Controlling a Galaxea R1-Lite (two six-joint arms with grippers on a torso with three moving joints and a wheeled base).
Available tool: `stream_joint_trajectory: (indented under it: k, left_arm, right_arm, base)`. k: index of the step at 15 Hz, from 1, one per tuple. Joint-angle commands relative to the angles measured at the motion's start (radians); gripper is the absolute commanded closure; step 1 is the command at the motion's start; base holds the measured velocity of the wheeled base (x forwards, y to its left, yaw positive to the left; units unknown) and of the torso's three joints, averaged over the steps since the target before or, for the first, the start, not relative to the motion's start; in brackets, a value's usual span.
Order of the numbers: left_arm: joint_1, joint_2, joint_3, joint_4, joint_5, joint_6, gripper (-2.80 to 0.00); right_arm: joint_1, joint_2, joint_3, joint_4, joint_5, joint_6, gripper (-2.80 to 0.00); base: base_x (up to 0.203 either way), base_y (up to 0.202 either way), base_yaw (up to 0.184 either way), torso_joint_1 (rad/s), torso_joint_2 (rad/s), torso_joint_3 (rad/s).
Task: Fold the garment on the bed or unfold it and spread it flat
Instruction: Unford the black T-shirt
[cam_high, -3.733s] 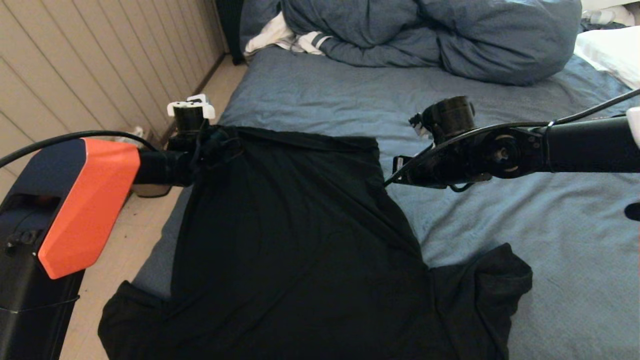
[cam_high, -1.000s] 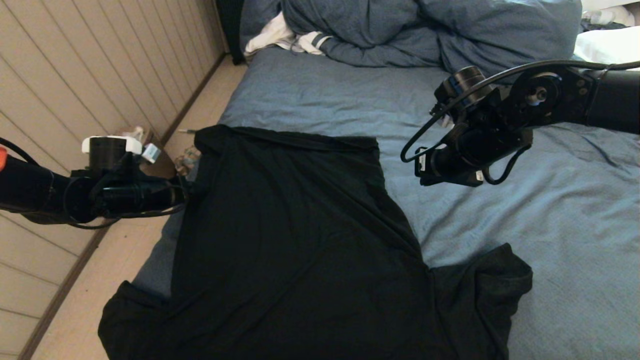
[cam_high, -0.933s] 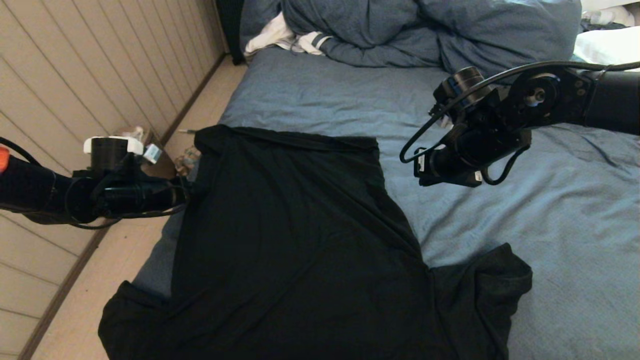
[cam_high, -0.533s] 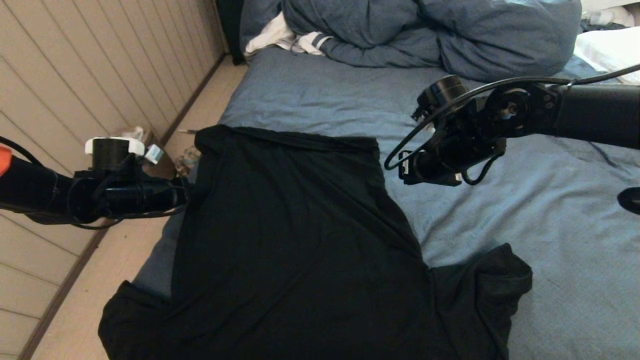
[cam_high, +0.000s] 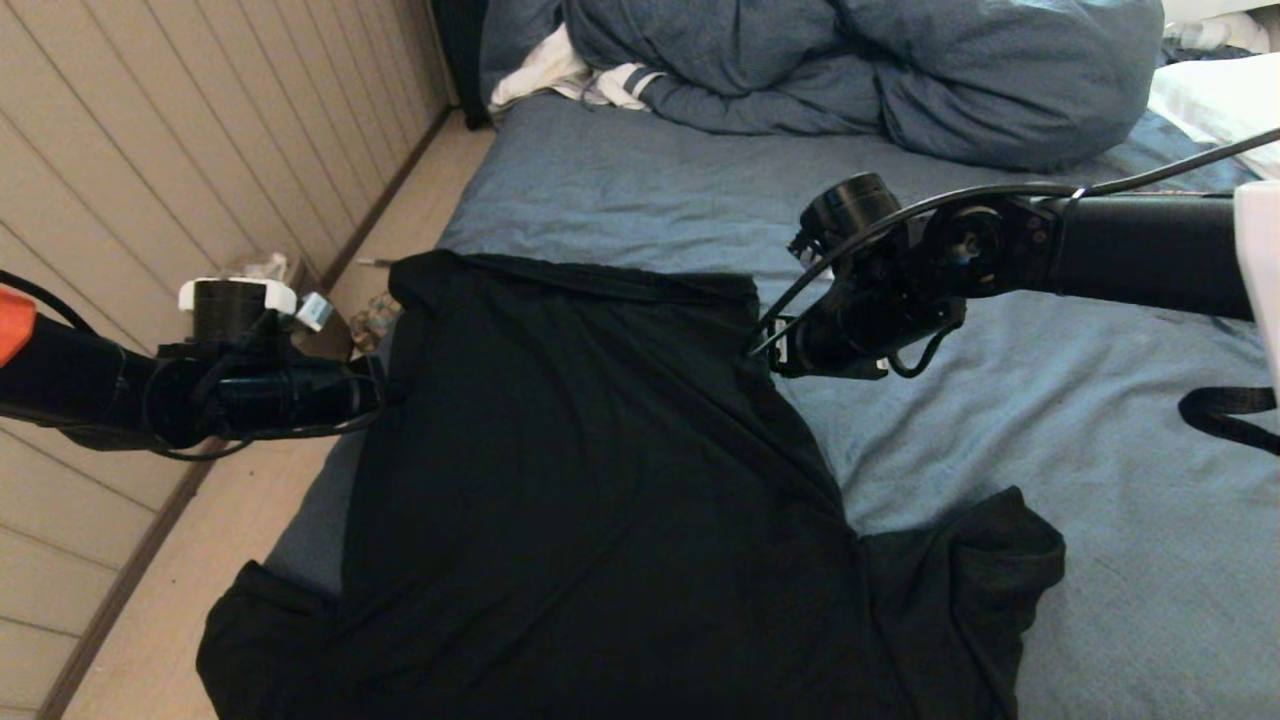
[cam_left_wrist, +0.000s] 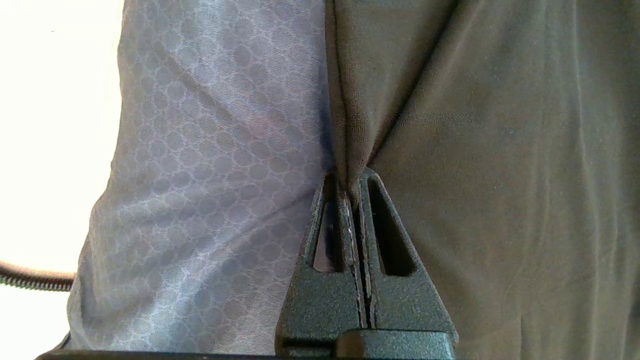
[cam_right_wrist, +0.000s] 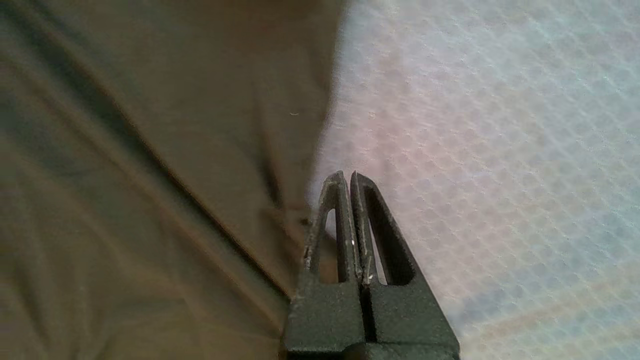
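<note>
The garment (cam_high: 580, 480), a black T-shirt with its plain side up, lies on the bed (cam_high: 1000, 450) with its hem far from me and its sleeves near me. My left gripper (cam_high: 375, 395) is at the shirt's left edge. In the left wrist view the left gripper (cam_left_wrist: 348, 180) is shut on a pinched fold of the garment (cam_left_wrist: 475, 150) beside the bed sheet (cam_left_wrist: 210, 150). My right gripper (cam_high: 775, 360) hovers at the shirt's right edge. In the right wrist view the right gripper (cam_right_wrist: 346, 175) is shut with nothing in it, over the bed sheet (cam_right_wrist: 475, 125) just beside the garment (cam_right_wrist: 150, 150).
A bunched blue-grey duvet (cam_high: 850, 70) and a white striped cloth (cam_high: 560, 75) lie at the head of the bed, with a white pillow (cam_high: 1220, 100) at the far right. The panelled wall (cam_high: 150, 150) and floor (cam_high: 200, 560) run along the left, with small items (cam_high: 370, 315) on the floor.
My right arm has moved a little left, bringing its gripper to the shirt's right edge. My left gripper has barely moved in the last second, and the shirt lies unchanged.
</note>
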Motion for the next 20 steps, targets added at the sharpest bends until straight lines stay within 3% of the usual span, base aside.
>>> stream_joint_trajectory:
  k: [1, 10, 11, 20]
  left_arm:
    - [-0.001, 0.003, 0.001, -0.001, -0.003, -0.004, 0.0]
    - [-0.001, 0.001, 0.005, -0.001, -0.002, -0.002, 0.0]
    - [-0.001, -0.006, 0.008, -0.001, -0.002, -0.003, 0.0]
    - [0.0, -0.153, 0.1, 0.004, 0.003, 0.01, 0.0]
  right_arm:
    - [0.004, -0.005, 0.0, -0.012, 0.0, 0.001, -2.8]
    - [0.041, 0.051, 0.034, -0.011, 0.022, 0.004, -2.8]
    - [0.041, 0.062, 0.033, -0.012, 0.023, 0.007, 0.0]
    - [0.013, -0.004, 0.051, -0.012, 0.023, 0.012, 0.0]
  base:
    - [0.0, 0.0, 0.0, 0.0, 0.0, 0.0]
    - [0.0, 0.0, 0.0, 0.0, 0.0, 0.0]
    - [0.0, 0.0, 0.0, 0.0, 0.0, 0.0]
    - [0.0, 0.0, 0.0, 0.0, 0.0, 0.0]
